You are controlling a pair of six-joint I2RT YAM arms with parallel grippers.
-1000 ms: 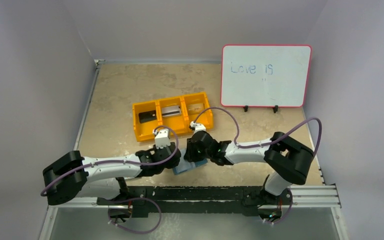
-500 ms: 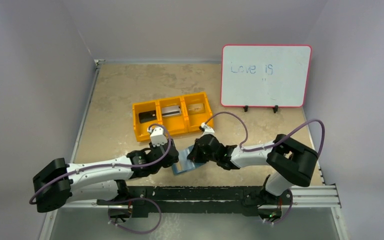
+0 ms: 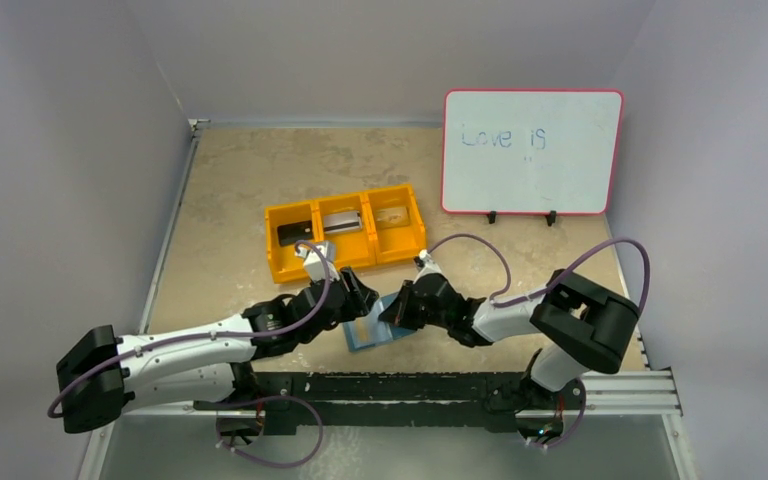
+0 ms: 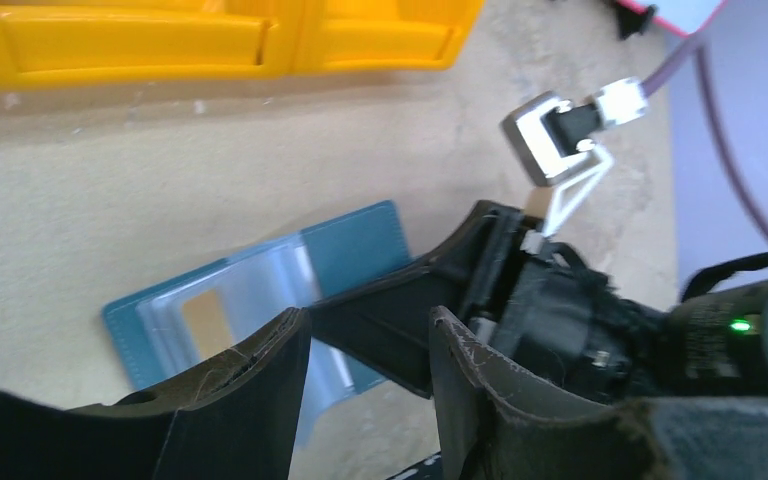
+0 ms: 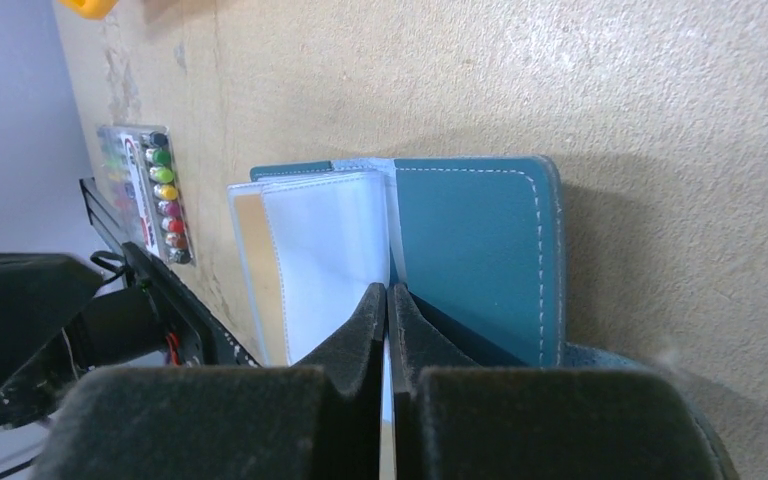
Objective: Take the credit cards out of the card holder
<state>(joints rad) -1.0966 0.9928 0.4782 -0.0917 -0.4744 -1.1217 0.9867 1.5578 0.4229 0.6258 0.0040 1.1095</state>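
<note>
From where I stand, the left tool (image 4: 367,322) has swung in, fingers spread, over the card holder (image 5: 470,250) lying open on the counter (image 5: 660,100), while the right tool (image 5: 388,290) stays pinched on its clear leaf, which likely leaves the tan card (image 5: 245,270) ready to pull.

Both arms stretch low over the worktop and converge on the card holder (image 3: 362,336). The right gripper (image 5: 388,292) comes in from the holder's right side, its fingers pinched together on an inner leaf. The left gripper (image 4: 365,335) hovers above the holder's left half, fingers parted.
</note>
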